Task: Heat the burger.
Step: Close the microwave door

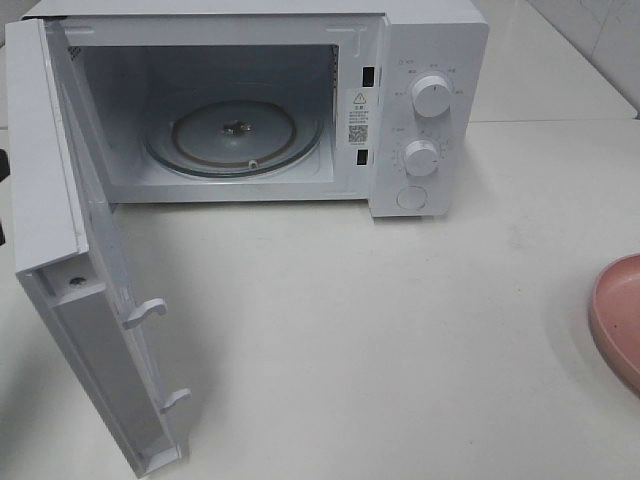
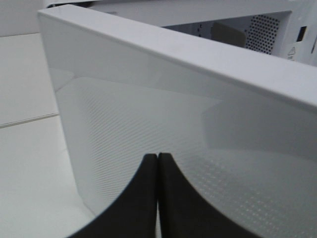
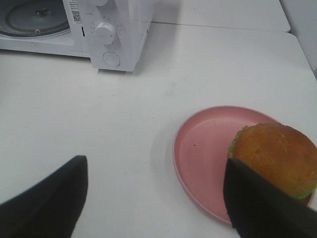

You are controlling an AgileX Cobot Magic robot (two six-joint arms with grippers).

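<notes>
The burger (image 3: 275,157), with a brown domed bun and a green lettuce edge, sits on the right side of a round pink plate (image 3: 205,148). My right gripper (image 3: 156,166) hovers open above the table just short of the plate, and one dark finger (image 3: 257,203) overlaps the burger's near edge. The white microwave (image 1: 420,60) stands with its door (image 1: 70,290) swung wide to the left, and its glass turntable (image 1: 235,135) is bare. My left gripper (image 2: 157,159) is shut on nothing, close to the door's outer face (image 2: 148,114). Neither gripper shows in the exterior high view.
Only the rim of the pink plate (image 1: 618,318) shows at the right edge of the exterior high view. Two knobs (image 1: 431,95) and a round button sit on the microwave's control panel. The open door (image 1: 100,380) juts out over the table's front left.
</notes>
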